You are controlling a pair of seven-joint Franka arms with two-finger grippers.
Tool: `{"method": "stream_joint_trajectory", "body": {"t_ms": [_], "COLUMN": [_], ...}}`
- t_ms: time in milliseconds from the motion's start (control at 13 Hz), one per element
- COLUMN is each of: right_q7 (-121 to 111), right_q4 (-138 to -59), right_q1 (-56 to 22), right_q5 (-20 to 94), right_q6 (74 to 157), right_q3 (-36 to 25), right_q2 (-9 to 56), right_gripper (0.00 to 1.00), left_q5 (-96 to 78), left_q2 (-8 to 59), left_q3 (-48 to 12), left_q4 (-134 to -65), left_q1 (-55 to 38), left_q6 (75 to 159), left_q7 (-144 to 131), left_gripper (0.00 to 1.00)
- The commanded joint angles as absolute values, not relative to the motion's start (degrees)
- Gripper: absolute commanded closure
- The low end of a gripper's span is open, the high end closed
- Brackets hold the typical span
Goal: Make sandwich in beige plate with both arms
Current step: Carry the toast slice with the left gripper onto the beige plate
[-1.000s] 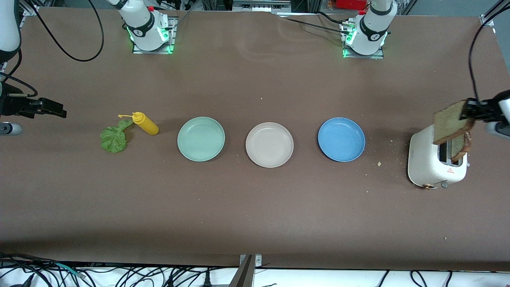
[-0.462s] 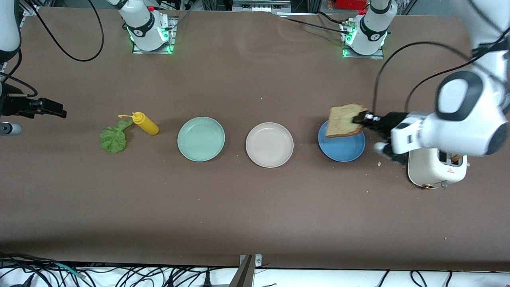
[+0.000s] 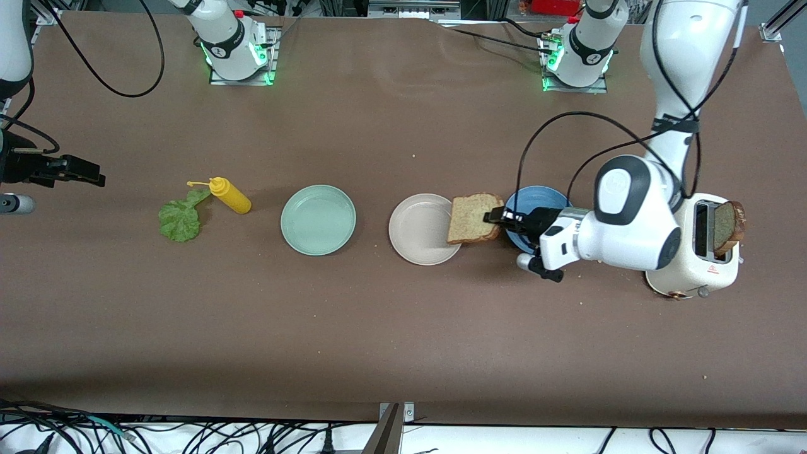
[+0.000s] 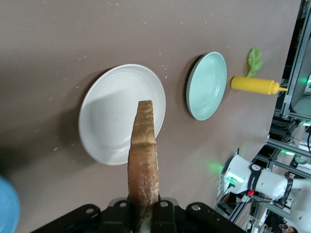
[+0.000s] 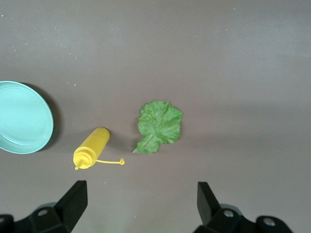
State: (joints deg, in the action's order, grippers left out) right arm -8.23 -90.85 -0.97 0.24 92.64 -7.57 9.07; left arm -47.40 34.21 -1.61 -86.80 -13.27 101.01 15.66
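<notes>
- Brown cloth covers the big surface (image 3: 391, 328), and three plates sit in a row across the middle of it.
- The beige plate (image 3: 416, 230) is the middle one. It sits between the mint-green plate (image 3: 318, 219), toward the right arm's end, and the blue plate (image 3: 536, 197), toward the left arm's end.
- The left tool (image 3: 498, 218) is clenched on one edge of a slice of bread (image 3: 471, 217). The slice hangs over the rim of the beige plate, on the side next to the blue plate.
- In the left wrist view the bread (image 4: 144, 155) stands on its edge, with the beige plate (image 4: 104, 126) under it and nothing in the plate.
- To do this step well, I think the slice should go a bit more over the middle of the plate. Then it should tip flat and come down low before the tool lets go, so it does not flop onto the rim.
- A second slice (image 3: 725, 227) pokes out of the white toaster (image 3: 684, 268) at the left arm's end.
- The right tool (image 5: 141, 206) waits, spread wide and holding nothing, over the lettuce leaf (image 5: 159, 125) and the yellow bottle (image 5: 91, 148).
- The leaf (image 3: 179, 219) lies near the right arm's end, just beside the bottle (image 3: 231, 195).
</notes>
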Motion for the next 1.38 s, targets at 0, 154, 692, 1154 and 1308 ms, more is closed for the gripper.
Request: {"method": "stream_joint_trajectory", "body": {"t_ms": [0, 154, 692, 1154, 1308], "right_q7": [-8.6, -8.5, -9.1, -9.1, -9.3], "right_q4": [-92.1, -92.1, -92.3, -92.3, -92.5], "right_q1": [-0.9, -0.9, -0.9, -1.0, -0.9], "right_q5": [0.8, 0.8, 0.9, 1.1, 2.1], "right_q6": [93.2, 93.1, 93.3, 93.9, 93.8], "right_q3": [-7.5, -7.6, -7.5, -7.3, -7.2], "right_q2": [7.7, 7.7, 7.7, 7.9, 7.7], "right_gripper": [0.0, 0.0, 0.0, 0.0, 0.0], "left_q5": [-51.8, -53.3, -58.3, -58.8, -58.8], "left_q2": [37.3, 38.5, 42.0, 43.7, 43.9], "left_q3": [-0.9, -0.9, -0.9, -0.9, -0.9], "left_q4": [-85.3, -85.7, -86.2, -86.0, -86.0], "left_q1": [-16.0, -18.6, -22.3, -22.4, -22.4], "left_q6": [103.2, 107.6, 109.6, 109.6, 109.6], "left_q7": [15.7, 15.6, 15.7, 17.7, 19.6], "left_gripper": [1.0, 1.0, 1.0, 0.43, 0.07]}}
